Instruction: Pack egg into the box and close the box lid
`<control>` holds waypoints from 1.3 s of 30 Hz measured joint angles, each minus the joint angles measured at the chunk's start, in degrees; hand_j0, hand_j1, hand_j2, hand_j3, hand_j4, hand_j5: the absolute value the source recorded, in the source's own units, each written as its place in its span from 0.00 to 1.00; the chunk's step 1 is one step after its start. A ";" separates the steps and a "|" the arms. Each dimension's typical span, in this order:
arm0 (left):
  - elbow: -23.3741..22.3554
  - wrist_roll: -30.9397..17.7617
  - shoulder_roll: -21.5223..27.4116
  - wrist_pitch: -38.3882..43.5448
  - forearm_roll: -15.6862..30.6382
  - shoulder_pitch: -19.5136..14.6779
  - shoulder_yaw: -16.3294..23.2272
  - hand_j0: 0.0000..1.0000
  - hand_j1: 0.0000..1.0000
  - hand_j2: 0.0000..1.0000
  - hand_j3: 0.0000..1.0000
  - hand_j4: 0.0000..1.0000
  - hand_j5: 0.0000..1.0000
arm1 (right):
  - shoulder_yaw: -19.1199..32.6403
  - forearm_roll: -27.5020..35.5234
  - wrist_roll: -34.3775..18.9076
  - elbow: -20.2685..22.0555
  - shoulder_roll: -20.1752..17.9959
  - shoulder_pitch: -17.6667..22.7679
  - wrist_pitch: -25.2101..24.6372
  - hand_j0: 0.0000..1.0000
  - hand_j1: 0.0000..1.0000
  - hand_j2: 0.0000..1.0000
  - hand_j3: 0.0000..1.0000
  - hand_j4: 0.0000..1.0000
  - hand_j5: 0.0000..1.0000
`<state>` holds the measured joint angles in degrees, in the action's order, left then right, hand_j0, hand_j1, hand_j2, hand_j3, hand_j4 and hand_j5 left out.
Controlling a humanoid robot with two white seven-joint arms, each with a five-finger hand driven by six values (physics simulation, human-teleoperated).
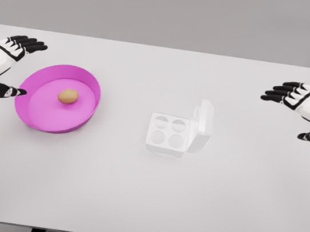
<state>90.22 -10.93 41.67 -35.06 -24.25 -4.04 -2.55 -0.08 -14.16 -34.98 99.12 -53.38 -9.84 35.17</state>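
A brown egg (68, 96) lies in a round magenta bowl (34, 120) on the left of the white table. Right of the middle stands a small white egg box (168, 135) with several round cups, none holding an egg; its lid (202, 125) is raised on the right side. My left hand (11, 67) hovers just left of the bowl, fingers spread and holding nothing. Far to the right, my right hand (297, 113) is also open and well apart from the box.
The white table (143, 201) spans the whole view, with its front edge near the bottom. A grey wall lies behind its far edge.
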 measured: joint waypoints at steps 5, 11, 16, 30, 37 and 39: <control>-0.05 -0.03 -0.02 0.00 0.24 -0.26 0.07 1.00 1.00 1.00 1.00 1.00 1.00 | -0.48 0.02 -0.04 0.17 0.29 -0.26 0.00 1.00 1.00 1.00 1.00 1.00 1.00; -0.17 -1.42 1.08 0.02 0.35 -9.58 8.48 1.00 1.00 1.00 1.00 1.00 1.00 | -1.84 0.20 -0.05 -0.14 -1.22 0.17 0.01 1.00 1.00 1.00 1.00 1.00 1.00; -0.62 -15.57 1.86 -0.02 3.99 -15.47 14.50 1.00 1.00 1.00 1.00 1.00 1.00 | 4.02 0.66 -0.05 -1.28 4.50 -0.53 0.00 1.00 1.00 1.00 1.00 1.00 1.00; -0.82 -24.01 2.14 19.15 10.07 -23.03 19.73 1.00 1.00 1.00 1.00 1.00 1.00 | 6.39 -4.81 -0.05 -0.31 -1.55 1.14 0.01 1.00 1.00 1.00 1.00 1.00 1.00; 3.74 -24.09 2.32 21.81 1.67 -22.24 21.97 1.00 1.00 1.00 1.00 1.00 1.00 | 10.56 -5.93 -0.06 -1.54 5.68 6.68 0.05 1.00 1.00 1.00 1.00 1.00 1.00; 4.33 -24.09 2.46 21.97 0.58 -22.15 22.50 0.98 0.98 0.98 0.98 0.98 0.98 | 12.85 -6.07 -0.06 -1.59 7.83 8.09 0.02 1.00 1.00 1.00 1.00 1.00 1.00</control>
<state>94.56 -35.02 44.13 -13.09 -23.67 -26.19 19.95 12.77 -20.23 -35.04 97.53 -45.56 -1.76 35.19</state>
